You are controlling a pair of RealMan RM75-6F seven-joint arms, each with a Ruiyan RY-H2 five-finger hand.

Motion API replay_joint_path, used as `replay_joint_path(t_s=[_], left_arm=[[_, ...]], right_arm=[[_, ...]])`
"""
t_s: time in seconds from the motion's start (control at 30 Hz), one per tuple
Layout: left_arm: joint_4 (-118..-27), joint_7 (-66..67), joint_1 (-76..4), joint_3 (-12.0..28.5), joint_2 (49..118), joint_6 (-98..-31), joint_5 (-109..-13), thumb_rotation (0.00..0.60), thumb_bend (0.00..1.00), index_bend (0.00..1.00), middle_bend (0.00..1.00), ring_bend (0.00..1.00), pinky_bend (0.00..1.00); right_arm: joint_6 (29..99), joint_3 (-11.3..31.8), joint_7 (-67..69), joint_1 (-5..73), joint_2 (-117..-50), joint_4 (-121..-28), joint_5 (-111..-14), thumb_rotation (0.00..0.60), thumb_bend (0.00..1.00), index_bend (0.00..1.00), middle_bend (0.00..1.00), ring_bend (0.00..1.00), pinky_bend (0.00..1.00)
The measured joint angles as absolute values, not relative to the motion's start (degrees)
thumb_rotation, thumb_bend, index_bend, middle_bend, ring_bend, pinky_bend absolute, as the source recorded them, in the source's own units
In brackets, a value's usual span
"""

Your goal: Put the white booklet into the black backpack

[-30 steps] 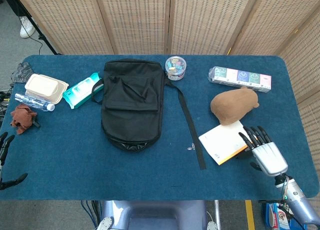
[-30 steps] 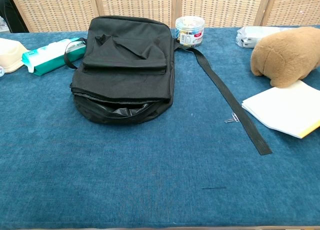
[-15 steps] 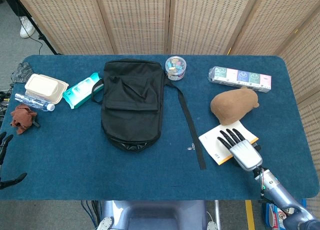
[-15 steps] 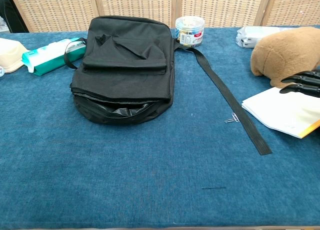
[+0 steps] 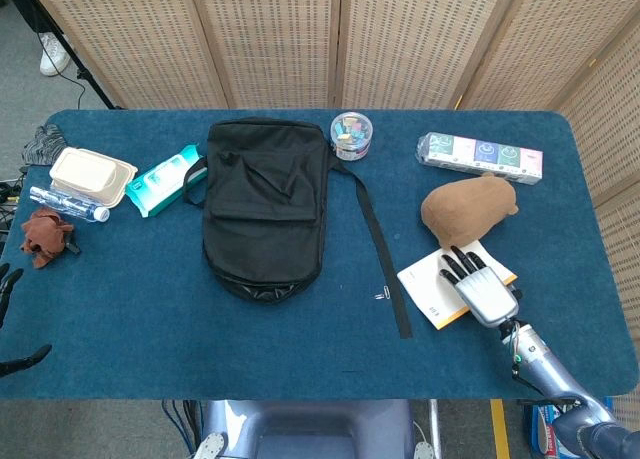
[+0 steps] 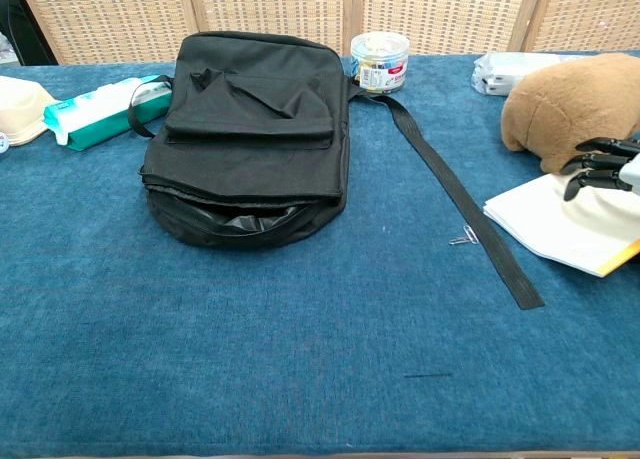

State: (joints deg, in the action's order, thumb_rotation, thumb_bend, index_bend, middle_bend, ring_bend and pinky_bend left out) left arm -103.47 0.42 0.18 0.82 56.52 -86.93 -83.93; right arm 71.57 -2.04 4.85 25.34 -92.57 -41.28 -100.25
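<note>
Right hand (image 5: pixel 484 293) hovering flat over white paper booklet (image 5: pixel 437 284), fingers (image 6: pixel 597 165) spread, holding nothing, positioning for pickup toward black fabric backpack (image 5: pixel 264 207).

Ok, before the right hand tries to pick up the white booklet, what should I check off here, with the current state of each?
1. Right hand is over the white booklet: ok.
2. Fingers hold the booklet: not ok, they lie spread above it and nothing is gripped.
3. Booklet free of the brown plush toy: cannot tell, the toy sits right at its far edge.
4. Black backpack mouth open toward the robot: ok in the chest view, where a gap shows along its near end.
5. Backpack strap clear of the booklet: ok, it lies beside it, apart.
6. Left hand free: ok, open and empty.
</note>
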Motion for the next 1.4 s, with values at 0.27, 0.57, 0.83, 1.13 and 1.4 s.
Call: replay_joint_path(t_s=[0.27, 0.57, 0.83, 1.13, 1.4], left_arm=[[-103.56, 0.52, 0.11, 0.82, 56.56, -86.67, -83.73, 0.6, 0.0, 0.0, 0.0, 0.0, 0.0], [-103.71, 0.41, 0.23, 0.8, 56.56, -86.77, -83.67, 0.6, 0.0, 0.0, 0.0, 0.0, 0.0], [-103.73, 0.45, 0.23, 0.74, 56.57, -86.76, -83.84, 0.6, 0.0, 0.0, 0.0, 0.0, 0.0], [-103.62, 0.61, 0.07, 0.78, 56.62, -86.34, -83.59, 0.6, 0.0, 0.0, 0.0, 0.0, 0.0], [-103.56, 1.13, -0.37, 1.01, 56.83, -85.52, -82.87, 0.6, 0.0, 0.0, 0.0, 0.0, 0.0]], right_arm=[[73.98, -2.52, 10.21, 25.15, -94.12, -35.9, -99.82, 0.6, 0.14, 0.4, 0.35, 0.29, 0.45], [78.78, -3.19, 15.82, 24.59, -96.76, -30.46, -100.13, 0.6, 0.41, 0.49, 0.43, 0.37, 0.56], [80.36, -4.08, 19.59, 24.46, -98.8, -27.46, -100.36, 0.6, 0.47, 0.55, 0.48, 0.41, 0.59], [82.08, -4.3, 21.46, 24.9, -100.33, -26.06, -100.24, 0.6, 0.47, 0.64, 0.57, 0.48, 0.64], [84.85, -3.96, 21.9, 25.05, -100.55, -25.54, -100.03, 0.6, 0.48, 0.64, 0.59, 0.5, 0.67]])
